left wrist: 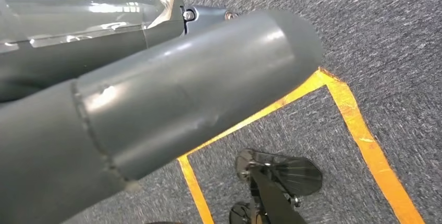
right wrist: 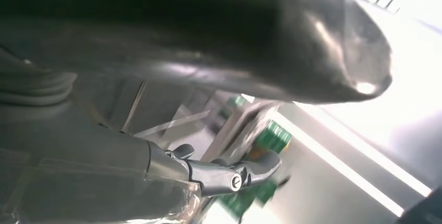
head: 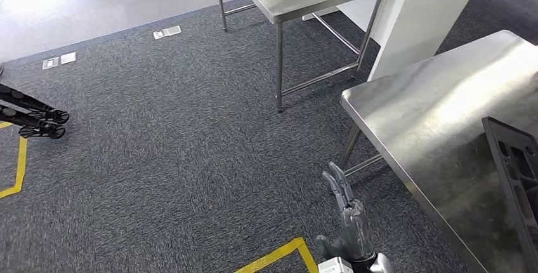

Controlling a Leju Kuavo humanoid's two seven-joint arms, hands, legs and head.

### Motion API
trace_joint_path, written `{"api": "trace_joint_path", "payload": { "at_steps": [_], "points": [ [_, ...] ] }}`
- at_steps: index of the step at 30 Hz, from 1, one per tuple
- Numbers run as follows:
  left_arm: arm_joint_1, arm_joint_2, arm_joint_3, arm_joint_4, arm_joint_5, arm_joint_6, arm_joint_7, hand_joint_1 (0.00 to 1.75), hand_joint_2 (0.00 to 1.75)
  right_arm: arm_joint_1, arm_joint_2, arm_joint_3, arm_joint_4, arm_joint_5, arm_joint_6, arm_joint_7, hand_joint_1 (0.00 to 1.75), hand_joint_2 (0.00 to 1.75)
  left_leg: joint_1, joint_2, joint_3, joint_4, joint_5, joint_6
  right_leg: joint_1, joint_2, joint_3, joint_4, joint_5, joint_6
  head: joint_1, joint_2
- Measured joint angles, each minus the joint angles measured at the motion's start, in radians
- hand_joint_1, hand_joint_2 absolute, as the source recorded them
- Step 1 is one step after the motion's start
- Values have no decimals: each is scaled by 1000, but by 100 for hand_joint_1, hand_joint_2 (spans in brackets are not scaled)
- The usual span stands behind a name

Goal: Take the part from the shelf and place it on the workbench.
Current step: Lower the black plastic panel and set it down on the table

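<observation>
The right hand has its fingers stretched out and apart, holding nothing, just off the near corner of the workbench. The left hand shows as a thick grey thumb over carpet, and whether it is open or closed I cannot tell, though nothing shows in it. A dark part already lies on the workbench at the right edge, so the placing looks done, if that is the shelf's part.
</observation>
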Motion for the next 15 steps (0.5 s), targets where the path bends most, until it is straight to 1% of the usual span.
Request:
{"api": "trace_joint_path", "payload": {
  "at_steps": [1,2,3,4,5,6,7,8,9,10,11,12,13,14,15],
  "points": [
    [-1,-1,0,0,-3,1,3,0,0,-1,-2,11,7,-21,7,-13,0,0,2,8,-33,62,-23,-2,3,-14,1,0,-2,-4,0,0],
    [-1,-1,0,0,-5,4,7,0,0,-2,-4,22,15,-41,11,-26,0,0,4,12,-56,101,-31,-4,4,-27,1,0,-3,-5,0,0],
    [0,-2,0,0,-7,7,14,0,0,-4,-6,34,23,-60,14,-38,0,0,5,16,-60,103,-20,-5,5,-40,2,0,-5,-7,0,0],
    [1,-2,1,0,-9,11,20,0,0,-7,-6,44,30,-73,15,-46,0,0,6,22,-42,64,8,-5,6,-52,4,0,-7,-7,0,0],
    [1,-2,1,0,-9,16,27,0,0,-10,-7,54,35,-81,18,-52,0,0,6,38,-7,-4,43,-3,6,-63,7,1,-10,-5,0,0],
    [-1,-3,1,0,-10,19,33,0,0,-14,-8,62,39,-85,22,-55,0,0,4,62,29,-72,69,-1,9,-72,11,1,-13,-2,0,0],
    [-2,-3,1,0,-10,22,37,0,0,-19,-10,69,42,-87,27,-56,0,0,1,81,56,-124,86,2,12,-81,14,1,-16,4,1,0],
    [-5,-4,1,0,-11,23,40,0,0,-26,-13,74,44,-89,33,-57,0,0,-3,93,71,-153,91,6,16,-89,16,1,-19,9,2,0],
    [-6,-5,1,0,-11,24,41,0,0,-32,-16,78,47,-91,38,-57,0,0,-7,92,71,-160,89,9,20,-97,17,-1,-20,14,3,0],
    [-7,-6,1,0,-11,24,43,0,0,-39,-18,81,49,-95,44,-58,0,0,-10,77,70,-163,91,14,22,-108,20,-3,-22,19,5,0],
    [-7,-7,2,0,-12,25,45,0,0,-44,-20,83,50,-97,51,-59,0,0,-10,66,72,-167,93,20,20,-109,20,-3,-25,25,4,0],
    [-7,-8,2,0,-12,26,47,0,0,-48,-21,85,52,-99,58,-58,0,0,-9,54,74,-173,97,27,18,-97,20,4,-31,30,5,0],
    [-7,-10,4,0,-12,27,49,0,0,-50,-22,86,53,-100,67,-57,0,0,-7,42,77,-178,101,34,17,-73,10,31,-47,32,6,0],
    [-9,-11,6,0,-12,28,51,0,0,-50,-23,89,55,-98,73,-48,0,0,-4,30,79,-181,104,40,13,-42,-14,79,-71,30,8,0],
    [-11,-11,8,0,-13,28,54,0,0,-48,-24,91,59,-94,76,-34,0,0,-5,16,79,-181,104,44,13,-17,-45,144,-97,26,10,0]
  ]
}}
